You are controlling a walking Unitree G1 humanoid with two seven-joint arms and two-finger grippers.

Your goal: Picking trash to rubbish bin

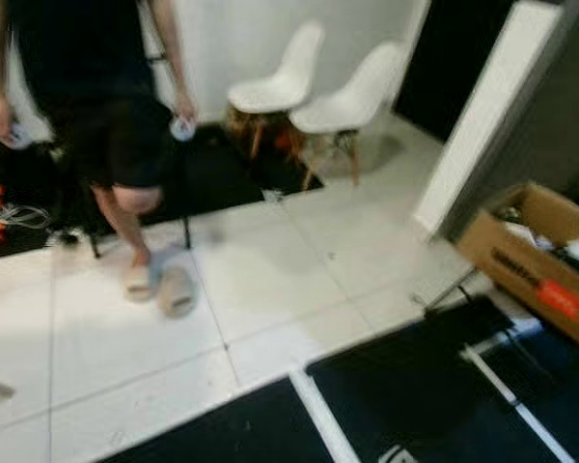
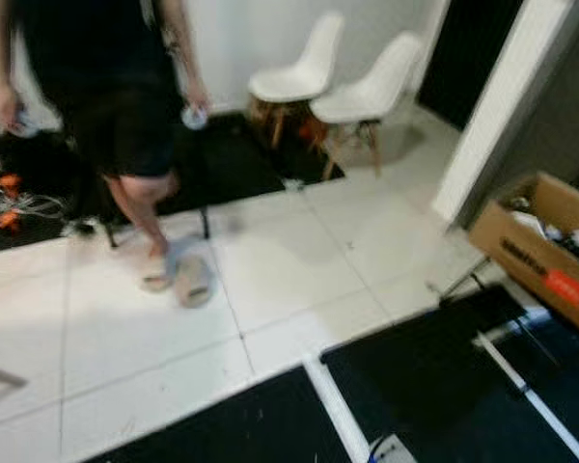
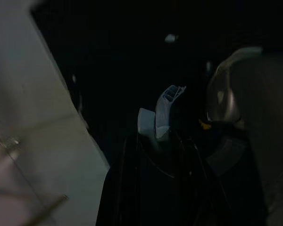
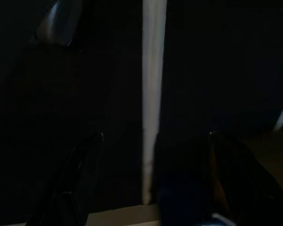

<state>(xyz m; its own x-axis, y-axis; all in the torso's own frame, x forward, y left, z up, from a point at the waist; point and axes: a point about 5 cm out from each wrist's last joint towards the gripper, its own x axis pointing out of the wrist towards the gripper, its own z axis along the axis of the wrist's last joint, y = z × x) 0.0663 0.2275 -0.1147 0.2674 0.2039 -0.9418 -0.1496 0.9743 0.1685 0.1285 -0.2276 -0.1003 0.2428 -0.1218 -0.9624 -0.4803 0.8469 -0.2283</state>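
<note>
A brown cardboard box (image 1: 521, 258) with a red label stands on a thin-legged support at the right, open on top, with pale and dark scraps inside. A small white and blue scrap (image 2: 388, 449) shows at the bottom edge of the picture, held above a black mat. Both wrist views are very dark. My left gripper (image 3: 158, 150) hangs over a black mat beside a white tile edge, with a pale blue-white piece (image 3: 162, 113) held in its fingers. My right gripper (image 4: 155, 155) hangs over dark floor crossed by a white strip (image 4: 152, 94).
A person (image 1: 96, 106) in dark clothes and slippers stands at the back left on white tiles, something small in each hand. Two white chairs (image 1: 314, 92) stand by the back wall. Black mats (image 1: 415, 386) with white rails cover the near floor. Cables (image 1: 5, 217) lie at far left.
</note>
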